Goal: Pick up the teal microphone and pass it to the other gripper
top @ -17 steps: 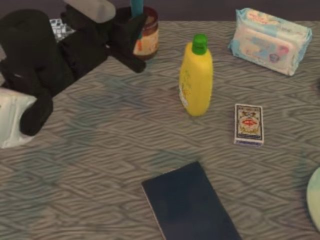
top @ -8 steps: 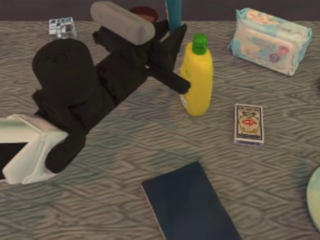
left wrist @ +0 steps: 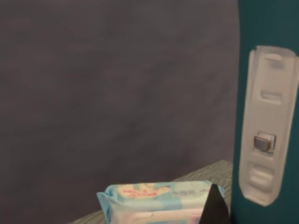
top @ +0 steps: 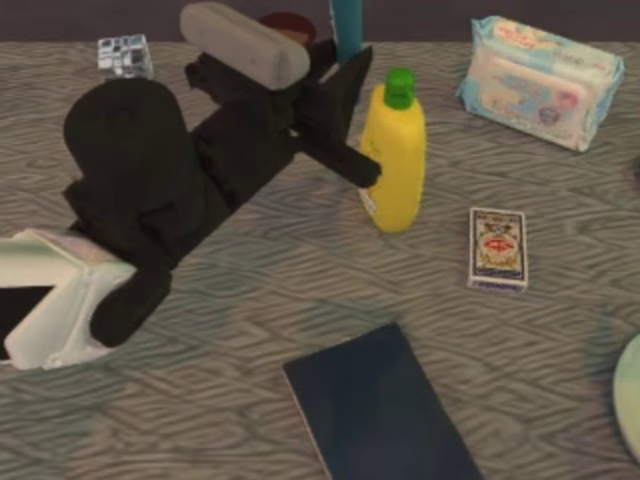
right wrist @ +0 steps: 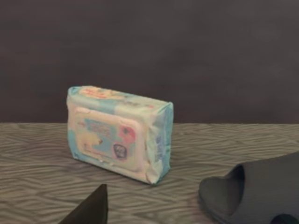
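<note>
The teal microphone (top: 346, 22) stands upright in my left gripper (top: 338, 100), lifted off the table beside the yellow bottle's green cap; its top runs out of the top view. My left gripper is shut on the handle. In the left wrist view the dark-teal handle (left wrist: 280, 70) with its white switch patch fills one side, with one black fingertip (left wrist: 216, 207) beside it. The white head is out of view. Of the other gripper, my right gripper (right wrist: 91, 210), only a dark sliver shows in its own wrist view, low over the table and facing the wipes pack.
A yellow bottle (top: 393, 160) stands just right of the left gripper. A wipes pack (top: 540, 80) lies at the back right, a card box (top: 497, 250) right of centre, a dark blue book (top: 380, 410) in front. A mirrored cube (top: 124, 52) sits back left, and a grey slipper (right wrist: 257, 191) near the right gripper.
Over the last second my left arm swung right from the brown jar toward the yellow bottle, carrying the microphone upward. In the last half second it barely moved.
</note>
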`<state>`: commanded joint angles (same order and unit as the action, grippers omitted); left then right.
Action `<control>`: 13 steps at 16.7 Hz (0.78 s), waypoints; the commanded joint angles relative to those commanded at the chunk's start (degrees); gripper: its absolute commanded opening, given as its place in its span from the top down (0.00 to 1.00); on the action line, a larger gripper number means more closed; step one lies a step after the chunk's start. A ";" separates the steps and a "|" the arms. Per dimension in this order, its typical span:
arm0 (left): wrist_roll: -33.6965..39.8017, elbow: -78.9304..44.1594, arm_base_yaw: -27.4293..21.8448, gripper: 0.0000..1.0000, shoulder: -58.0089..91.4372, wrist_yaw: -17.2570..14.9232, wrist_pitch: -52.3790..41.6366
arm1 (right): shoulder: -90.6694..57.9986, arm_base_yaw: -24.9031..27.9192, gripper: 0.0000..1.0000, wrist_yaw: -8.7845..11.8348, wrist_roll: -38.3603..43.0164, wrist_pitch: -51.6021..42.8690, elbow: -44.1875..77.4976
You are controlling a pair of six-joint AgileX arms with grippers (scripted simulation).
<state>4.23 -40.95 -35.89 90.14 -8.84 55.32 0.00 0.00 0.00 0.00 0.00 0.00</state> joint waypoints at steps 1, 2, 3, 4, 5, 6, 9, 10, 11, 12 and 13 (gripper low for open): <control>0.00 0.00 0.00 1.00 0.00 0.00 0.00 | 0.00 0.00 0.00 0.00 0.00 0.00 0.00; 0.00 0.00 0.00 1.00 0.00 0.00 0.00 | -0.09 0.05 0.00 0.05 -0.01 0.04 0.07; 0.00 0.00 0.00 1.00 0.00 0.00 0.00 | -0.74 0.44 0.00 0.38 -0.07 0.30 0.54; 0.00 0.00 0.00 1.00 0.00 0.00 0.00 | -1.99 1.14 0.00 0.97 -0.18 0.78 1.43; 0.00 0.00 0.00 1.00 0.00 0.00 0.00 | -3.83 2.08 0.00 1.77 -0.33 1.47 2.69; 0.00 0.00 0.00 1.00 0.00 0.00 0.00 | -6.33 3.26 0.00 2.75 -0.50 2.37 4.32; 0.00 0.00 0.00 1.00 0.00 0.00 0.00 | -17.15 7.69 0.00 6.46 -1.01 6.20 10.96; 0.00 0.00 0.00 1.00 0.00 0.00 0.00 | -21.61 9.39 0.00 7.87 -1.18 7.81 13.65; 0.00 0.00 0.00 1.00 0.00 0.00 0.00 | -26.31 11.14 0.00 9.33 -1.34 9.54 16.48; 0.00 0.00 0.00 1.00 0.00 0.00 0.00 | -31.14 12.92 0.00 10.82 -1.51 11.35 19.42; 0.00 0.00 0.00 1.00 0.00 0.00 0.00 | -36.03 14.73 0.00 12.32 -1.69 13.21 22.41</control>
<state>4.23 -40.95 -35.89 90.14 -8.84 55.32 -36.03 14.73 12.32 -1.69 13.21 22.41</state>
